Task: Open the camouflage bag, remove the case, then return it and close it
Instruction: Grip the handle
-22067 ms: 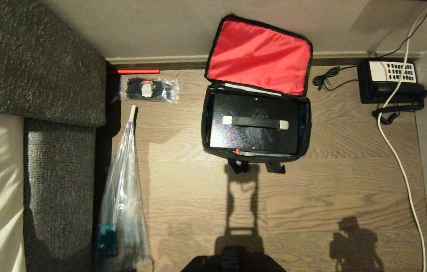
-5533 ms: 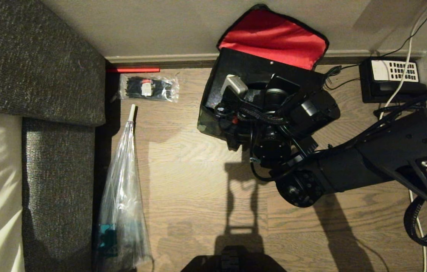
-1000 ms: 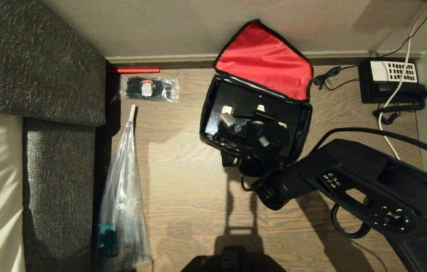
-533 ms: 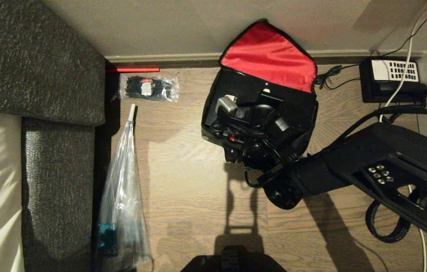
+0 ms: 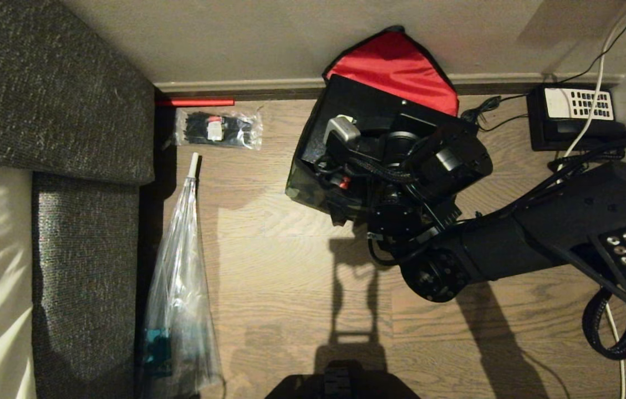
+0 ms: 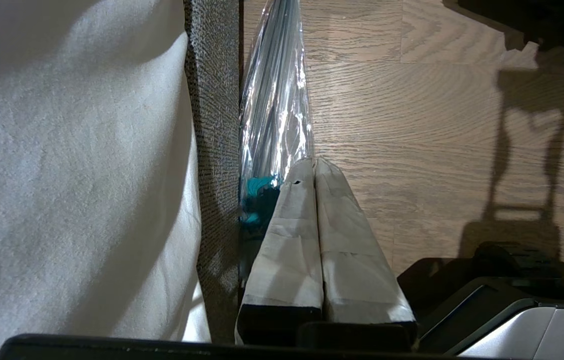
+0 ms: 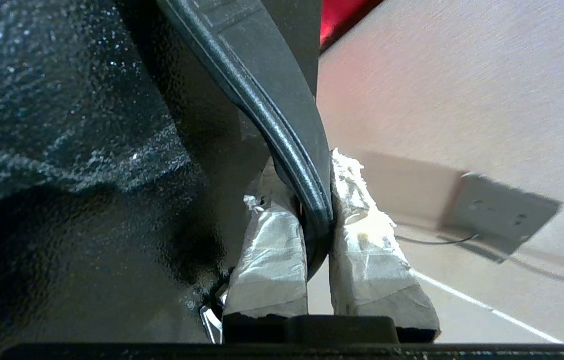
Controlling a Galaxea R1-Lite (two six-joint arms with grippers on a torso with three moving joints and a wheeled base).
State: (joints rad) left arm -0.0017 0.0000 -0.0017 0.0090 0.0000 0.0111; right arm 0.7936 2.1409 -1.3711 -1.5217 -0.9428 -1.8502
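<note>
One right tool [image 7: 317, 235] clamped on the case [image 5: 368, 108] handle, wood floor [image 5: 290, 277], grey sofa [image 5: 57, 83], beige wall [image 5: 235, 39]

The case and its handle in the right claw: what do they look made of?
The case: seemingly hard board or metal with a black, pebbled, glittery finish. Its handle: smooth moulded plastic or rubber, judging by its glossy ridge, pinched between the right claw pads.

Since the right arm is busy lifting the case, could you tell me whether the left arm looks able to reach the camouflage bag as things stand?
Probably not: the left claw is parked beside the sofa, over the clear plastic umbrella, with open floor between it and the camouflage bag.
</note>
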